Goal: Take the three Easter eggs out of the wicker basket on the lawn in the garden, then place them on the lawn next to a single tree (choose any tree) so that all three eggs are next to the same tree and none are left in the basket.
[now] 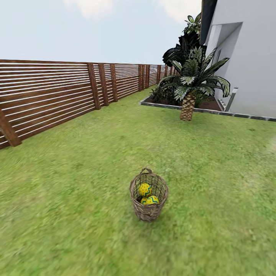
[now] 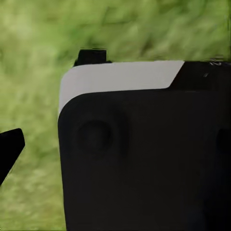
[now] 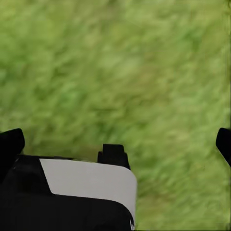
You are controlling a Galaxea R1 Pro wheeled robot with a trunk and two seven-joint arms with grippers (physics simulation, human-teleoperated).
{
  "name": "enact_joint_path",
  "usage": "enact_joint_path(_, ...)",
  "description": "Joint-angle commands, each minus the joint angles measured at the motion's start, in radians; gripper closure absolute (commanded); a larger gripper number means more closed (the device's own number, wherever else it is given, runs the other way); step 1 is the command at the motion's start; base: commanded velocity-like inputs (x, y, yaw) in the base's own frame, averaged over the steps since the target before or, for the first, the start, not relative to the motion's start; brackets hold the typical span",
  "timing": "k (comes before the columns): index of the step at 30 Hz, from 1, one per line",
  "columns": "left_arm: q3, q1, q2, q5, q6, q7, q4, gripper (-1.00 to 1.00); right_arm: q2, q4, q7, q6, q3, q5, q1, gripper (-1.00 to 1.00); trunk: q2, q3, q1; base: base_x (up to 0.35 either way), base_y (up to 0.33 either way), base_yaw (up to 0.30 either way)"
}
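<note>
Grassy garden under pale sky, seen from the head view. Far left: brown slat fence (image 1: 50,96) running back toward the corner. Centre foreground: lawn (image 1: 69,199), mottled green, flat. Wicker basket (image 1: 148,196) standing upright on the grass, loop handle at the far rim. Easter eggs (image 1: 145,189) inside it, yellow with red dots and blue zigzags; two clearly visible, third hidden or too low to tell. Right and further back: short palm (image 1: 188,100) with scaly trunk at the edge of a stone-bordered bed, dark-leaved shrubs behind, white house wall (image 1: 253,65) at far right. No thick bare trunk to be seen from here.

Left wrist view: left gripper (image 2: 48,101) with dark fingertips over blurred grass, black-and-white robot body close beside; nothing between the fingers, width of opening cannot tell. Right wrist view: right gripper (image 3: 118,142) with fingertips spread wide apart over bare grass, holding nothing.

Step in hand, judged: approach to the basket, no reach begun. To do it well: roll closer and stop with the basket just ahead and within arm range, lower trunk, come down from above into the mouth, avoid the rim and handle, grip one egg across its narrow middle. Risk: tipping the light basket. Palm a valid target; any tree will do.

No brands, labels or readable writing anywhere.
</note>
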Motion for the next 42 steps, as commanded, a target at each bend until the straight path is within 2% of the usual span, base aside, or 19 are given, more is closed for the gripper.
enact_joint_path(1, 0.001, -0.031, -0.001, 0.002, 0.040, -0.001, -0.006, -1.00, -0.001, -0.059, -0.001, 0.043, 0.002, 0.022, 0.000, -1.00, -0.001, -0.001, 0.000, 0.000, 0.000, 0.000)
enact_joint_path(3, 0.002, -0.116, -0.002, 0.007, 0.142, -0.001, -0.064, -1.00, 0.000, -0.223, 0.001, 0.122, 0.001, 0.087, -0.001, -1.00, -0.001, -0.001, 0.000, 0.000, 0.000, 0.000)
enact_joint_path(5, 0.002, -0.142, -0.003, 0.027, 0.217, 0.000, -0.156, -1.00, -0.001, -0.305, 0.001, 0.144, 0.001, 0.125, -0.017, -1.00, -0.001, -0.001, 0.000, 0.000, 0.000, 0.000)
enact_joint_path(7, 0.002, -0.151, -0.003, 0.045, 0.291, 0.001, -0.252, -1.00, -0.001, -0.342, 0.001, 0.162, 0.001, 0.146, -0.041, -1.00, -0.001, -0.001, 0.000, 0.000, 0.000, 0.000)
enact_joint_path(8, 0.002, -0.154, -0.003, 0.054, 0.348, 0.002, -0.330, -1.00, -0.003, -0.357, 0.002, 0.179, 0.001, 0.158, -0.067, -1.00, -0.001, -0.001, 0.000, 0.000, 0.000, 0.000)
enact_joint_path(9, 0.003, -0.155, -0.003, 0.057, 0.379, 0.003, -0.377, -1.00, -0.008, -0.362, 0.004, 0.191, 0.001, 0.164, -0.086, -1.00, -0.001, -0.001, 0.000, 0.000, 0.000, 0.000)
enact_joint_path(10, 0.009, -0.157, -0.007, 0.063, 0.421, 0.005, -0.468, -1.00, -0.021, -0.367, 0.006, 0.214, 0.001, 0.169, -0.124, -1.00, -0.001, -0.001, 0.000, 0.000, 0.000, 0.000)
enact_joint_path(12, 0.019, -0.157, -0.013, 0.064, 0.432, 0.006, -0.509, -1.00, -0.024, -0.356, 0.008, 0.220, 0.002, 0.168, -0.137, -1.00, -0.001, -0.001, 0.000, 0.000, 0.000, 0.000)
enact_joint_path(16, 0.027, -0.157, -0.017, 0.065, 0.429, 0.007, -0.506, -1.00, -0.025, -0.309, 0.011, 0.221, 0.005, 0.167, -0.146, -1.00, -0.001, -0.001, 0.000, 0.000, 0.000, 0.000)
enact_joint_path(21, 0.027, -0.156, -0.025, 0.065, 0.401, 0.006, -0.413, -1.00, -0.025, -0.291, 0.010, 0.221, 0.005, 0.169, -0.147, -1.00, -0.001, -0.001, 0.000, 0.000, -0.089, 0.018)
enact_joint_path(24, 0.029, -0.156, -0.025, 0.065, 0.370, 0.005, -0.393, -1.00, -0.025, -0.288, 0.010, 0.220, 0.004, 0.170, -0.147, -1.00, -0.001, -0.001, 0.000, 0.000, -0.248, 0.171)
enact_joint_path(29, 0.029, -0.156, -0.026, 0.065, 0.347, 0.002, -0.382, -1.00, -0.025, -0.279, 0.007, 0.220, 0.004, 0.171, -0.147, -1.00, -0.001, -0.001, 0.000, 0.000, -0.284, 0.267)
enact_joint_path(42, 0.029, -0.156, -0.035, 0.065, 0.345, 0.000, -0.374, -1.00, -0.025, -0.271, 0.003, 0.219, 0.005, 0.173, -0.147, -1.00, -0.001, -0.001, 0.000, 0.000, -0.294, 0.292)
